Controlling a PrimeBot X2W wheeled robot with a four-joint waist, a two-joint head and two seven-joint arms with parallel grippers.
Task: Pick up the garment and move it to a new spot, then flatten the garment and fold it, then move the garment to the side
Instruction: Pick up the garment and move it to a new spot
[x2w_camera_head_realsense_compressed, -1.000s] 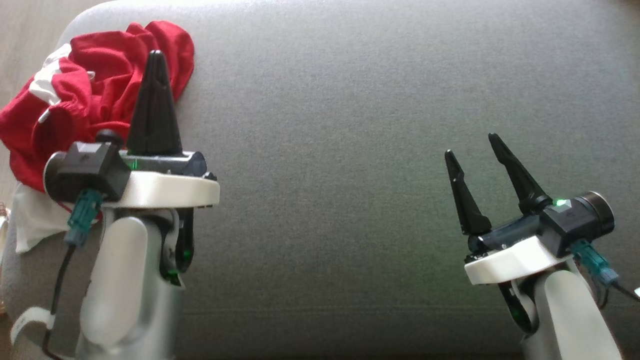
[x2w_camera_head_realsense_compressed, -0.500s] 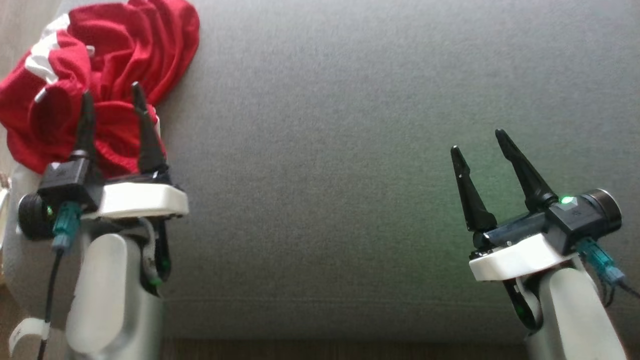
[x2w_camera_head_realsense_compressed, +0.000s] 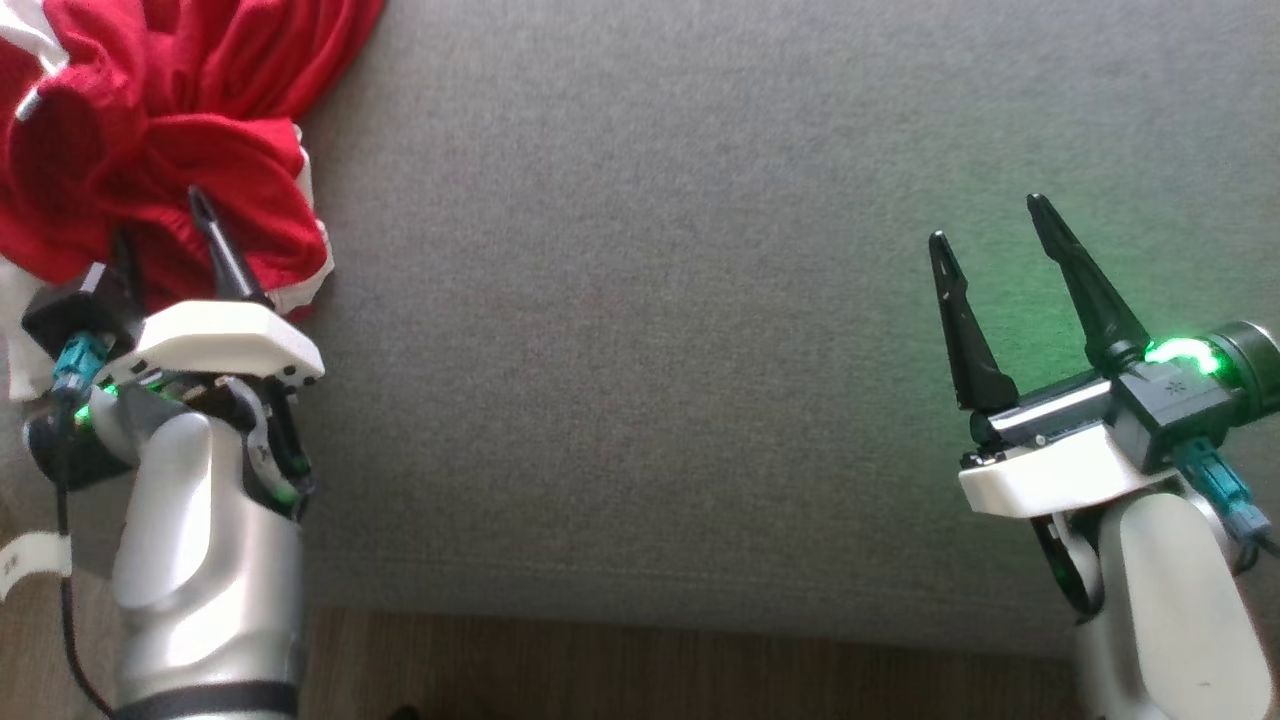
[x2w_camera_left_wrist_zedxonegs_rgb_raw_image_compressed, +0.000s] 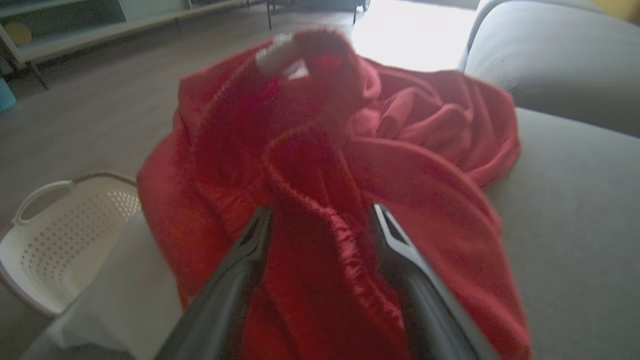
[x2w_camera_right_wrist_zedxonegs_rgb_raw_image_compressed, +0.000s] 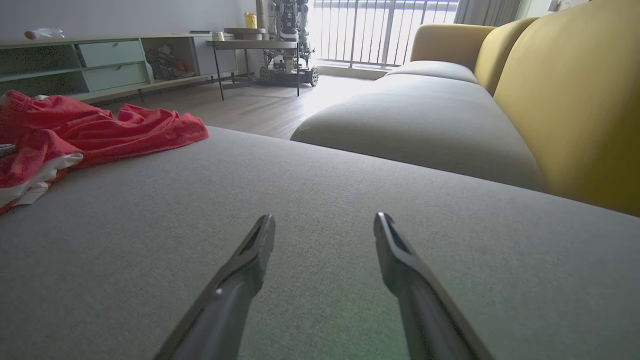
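Note:
The garment (x2w_camera_head_realsense_compressed: 170, 110), a crumpled red top with white panels, lies bunched at the left end of the grey sofa seat (x2w_camera_head_realsense_compressed: 650, 350). My left gripper (x2w_camera_head_realsense_compressed: 165, 235) is open at its near edge. In the left wrist view the gripper (x2w_camera_left_wrist_zedxonegs_rgb_raw_image_compressed: 321, 212) has a hemmed red fold of the garment (x2w_camera_left_wrist_zedxonegs_rgb_raw_image_compressed: 310, 150) lying between its two spread fingers. My right gripper (x2w_camera_head_realsense_compressed: 988, 222) stands open over bare seat at the right, far from the cloth. The right wrist view has that gripper (x2w_camera_right_wrist_zedxonegs_rgb_raw_image_compressed: 325, 217) low over the cushion, with the garment (x2w_camera_right_wrist_zedxonegs_rgb_raw_image_compressed: 100, 130) far off to its left.
A white perforated laundry basket (x2w_camera_left_wrist_zedxonegs_rgb_raw_image_compressed: 60, 230) stands on the floor beside the sofa's left end. The yellow backrest (x2w_camera_right_wrist_zedxonegs_rgb_raw_image_compressed: 565, 100) rises beyond the seat. Wooden floor (x2w_camera_head_realsense_compressed: 650, 670) runs along the seat's front edge. A low shelf unit (x2w_camera_right_wrist_zedxonegs_rgb_raw_image_compressed: 100, 60) lines the far wall.
My left gripper has gone from shut to open and reached onto the garment's near fold. The head camera has tilted, shifting the whole picture; the right arm has moved down a little.

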